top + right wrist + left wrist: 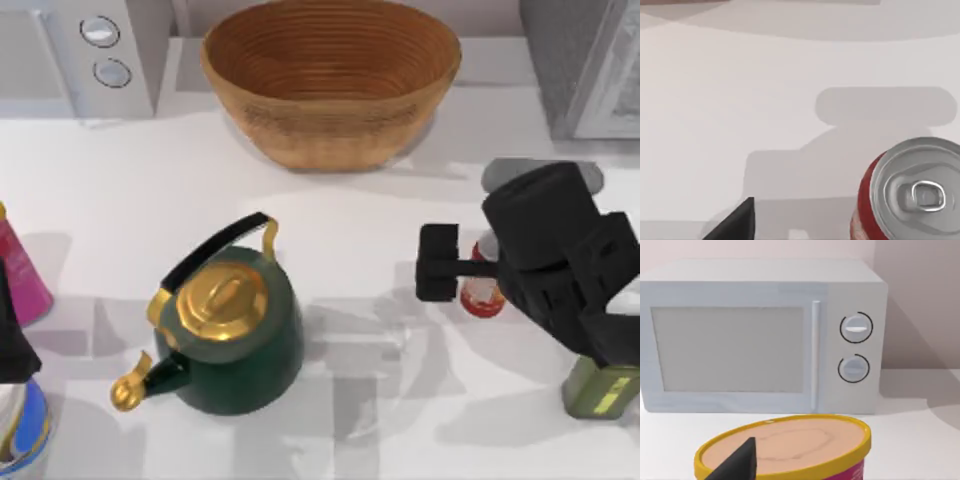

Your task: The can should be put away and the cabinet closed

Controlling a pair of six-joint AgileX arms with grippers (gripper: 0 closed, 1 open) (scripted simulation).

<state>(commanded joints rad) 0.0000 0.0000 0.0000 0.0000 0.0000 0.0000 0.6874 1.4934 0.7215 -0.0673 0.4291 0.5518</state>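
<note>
Item: can, red with silver top, upright on the counter at right of centre of the top view; not yet put away

Right pincer: over the can, at the end of the right arm that enters from the right edge of the top view. A black finger bar lies to the left of the can. In the right wrist view the can sits at lower right, off to one side of a dark finger at the lower edge. Grip state: cannot tell whether the fingers stand wide or narrow, or whether they touch the can

Left pincer: parked at the left edge of the top view, hanging over a yellow-rimmed tub; microwave beyond it. Finger spread cannot be told

Cabinet: grey unit at upper right of the top view; open or shut cannot be told from here

Other stock: kettle, basket, olive bottle at lower right

Progress, as judged: early. Can still on the counter, grasp not confirmed. Remaining: secure the can, carry it into the cabinet, release, close the cabinet
</note>
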